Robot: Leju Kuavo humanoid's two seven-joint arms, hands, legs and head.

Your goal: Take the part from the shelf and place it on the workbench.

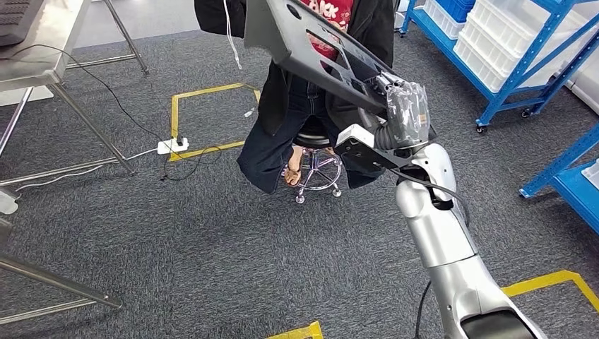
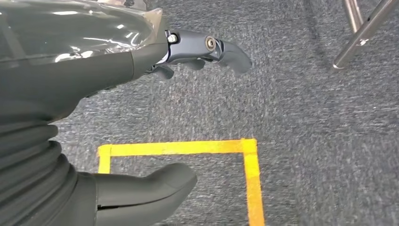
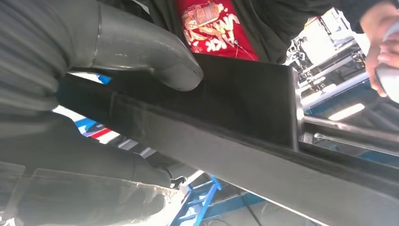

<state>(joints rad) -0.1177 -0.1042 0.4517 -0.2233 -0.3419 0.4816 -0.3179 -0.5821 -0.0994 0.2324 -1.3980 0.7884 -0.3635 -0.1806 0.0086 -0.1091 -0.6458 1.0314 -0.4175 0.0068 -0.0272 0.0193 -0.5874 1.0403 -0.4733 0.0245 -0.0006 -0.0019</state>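
The part is a long, flat, dark grey panel with several cut-out slots and holes along its face. It is held up in the air, tilted, running from the upper middle of the head view down toward the right hand, which grips its lower end. In the right wrist view the part appears as a dark, matte, flanged bar crossing the picture, with the thumb pressed on its upper face.
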